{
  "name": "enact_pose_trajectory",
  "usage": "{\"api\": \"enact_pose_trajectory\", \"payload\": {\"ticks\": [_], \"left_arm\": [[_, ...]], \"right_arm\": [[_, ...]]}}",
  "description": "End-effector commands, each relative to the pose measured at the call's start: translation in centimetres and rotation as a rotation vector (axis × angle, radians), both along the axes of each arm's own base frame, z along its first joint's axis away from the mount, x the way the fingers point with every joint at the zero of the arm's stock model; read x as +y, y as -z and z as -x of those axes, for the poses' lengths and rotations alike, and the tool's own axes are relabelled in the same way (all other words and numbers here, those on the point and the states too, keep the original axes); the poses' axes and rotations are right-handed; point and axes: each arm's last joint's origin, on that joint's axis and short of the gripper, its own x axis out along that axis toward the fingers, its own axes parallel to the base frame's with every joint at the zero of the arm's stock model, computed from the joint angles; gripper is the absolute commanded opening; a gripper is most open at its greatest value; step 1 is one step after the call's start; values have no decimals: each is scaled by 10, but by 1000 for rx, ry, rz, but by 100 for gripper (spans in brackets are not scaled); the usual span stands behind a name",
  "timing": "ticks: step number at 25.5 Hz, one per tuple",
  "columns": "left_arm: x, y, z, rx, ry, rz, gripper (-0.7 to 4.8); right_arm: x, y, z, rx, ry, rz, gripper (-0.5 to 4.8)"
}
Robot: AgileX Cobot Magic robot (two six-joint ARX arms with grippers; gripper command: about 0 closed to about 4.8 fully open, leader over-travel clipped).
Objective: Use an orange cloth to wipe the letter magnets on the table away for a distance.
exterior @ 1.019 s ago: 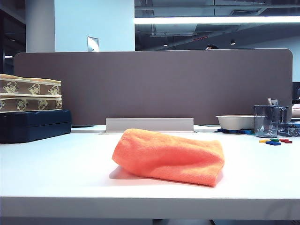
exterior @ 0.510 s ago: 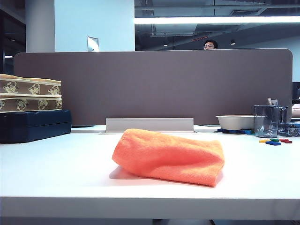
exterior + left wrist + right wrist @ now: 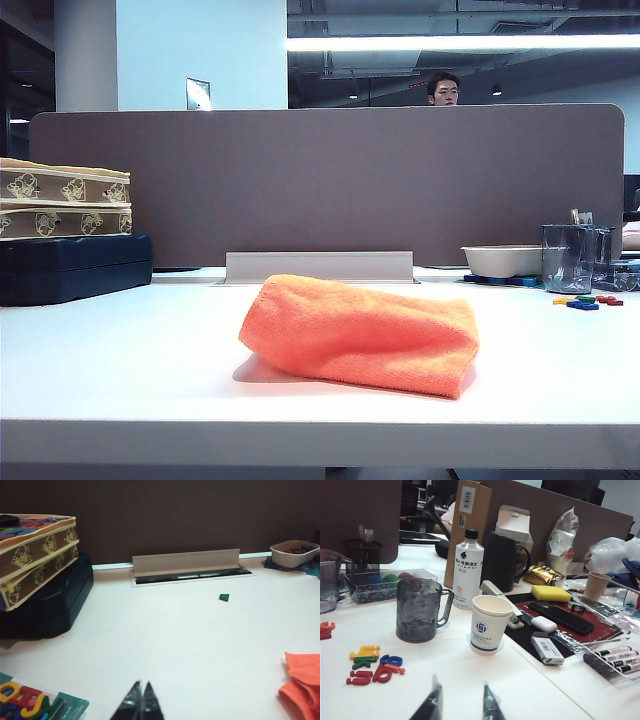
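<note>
Lying across the middle of the white worktop [image 3: 120, 360], the orange cloth [image 3: 360, 335] is a thick, fluffy roll of fabric, folded over on itself, with its rounded folded end toward the left of the exterior view and the looser end toward the right. No arm shows in that view. The letter magnets [image 3: 588, 300] sit in a small cluster near the worktop's right edge, well apart from the cloth: tiny flat pieces in yellow, green, blue and red. Behind them stand a clear mug [image 3: 568, 257] and a white bowl [image 3: 503, 260], in front of the brown divider [image 3: 330, 180].

From the right wrist, the same magnets [image 3: 372, 666] lie scattered beside the grey mug [image 3: 418, 610] and a paper cup [image 3: 491, 624]. The right tool [image 3: 461, 702] hovers above the worktop near them, its two dark tips parted with nothing between them.

From the left wrist, the left tool [image 3: 141, 700] has its tips pressed together, gripping nothing, above bare worktop. A corner of the cloth [image 3: 302, 687] shows at the frame's edge, and one green magnet [image 3: 224, 597] lies alone near the cable slot [image 3: 190, 572].
</note>
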Motion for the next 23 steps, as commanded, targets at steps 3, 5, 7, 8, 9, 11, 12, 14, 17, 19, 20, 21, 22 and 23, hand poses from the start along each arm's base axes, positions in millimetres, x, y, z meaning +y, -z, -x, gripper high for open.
{"api": "enact_pose_trajectory", "payload": {"ticks": [3, 5, 7, 8, 9, 11, 12, 14, 17, 19, 20, 21, 22, 23], "left_arm": [[0, -2, 0, -16, 0, 0, -5], [0, -2, 0, -15, 0, 0, -5], [0, -2, 0, -15, 0, 0, -5], [0, -2, 0, -15, 0, 0, -5], [0, -2, 0, -15, 0, 0, -5], [0, -2, 0, -15, 0, 0, -5], [0, -2, 0, -15, 0, 0, -5], [0, -2, 0, -15, 0, 0, -5], [0, -2, 0, -15, 0, 0, -5], [0, -2, 0, -15, -1, 0, -5], [0, -2, 0, -15, -1, 0, -5], [0, -2, 0, -15, -2, 0, -6], [0, -2, 0, -15, -14, 0, -6], [1, -2, 0, -15, -35, -1, -6]], "right_arm": [[0, 1, 0, -14, 0, -3, 103], [1, 1, 0, -9, -23, 0, 103], [2, 2, -2, 0, -90, 5, 103], [3, 2, -2, 6, -133, 8, 103], [4, 3, -3, 12, -174, 11, 103], [7, 4, -4, 22, -255, 17, 103], [7, 4, -4, 23, -284, 19, 103], [9, 5, -5, 33, -354, 23, 103], [11, 8, -5, 65, -413, 19, 103], [11, 11, -5, 97, -415, 11, 103], [11, 13, -5, 114, -415, 7, 103], [11, 14, -5, 129, -415, 3, 103], [11, 16, -5, 144, -416, -1, 103], [11, 17, -5, 163, -416, -5, 103]]}}
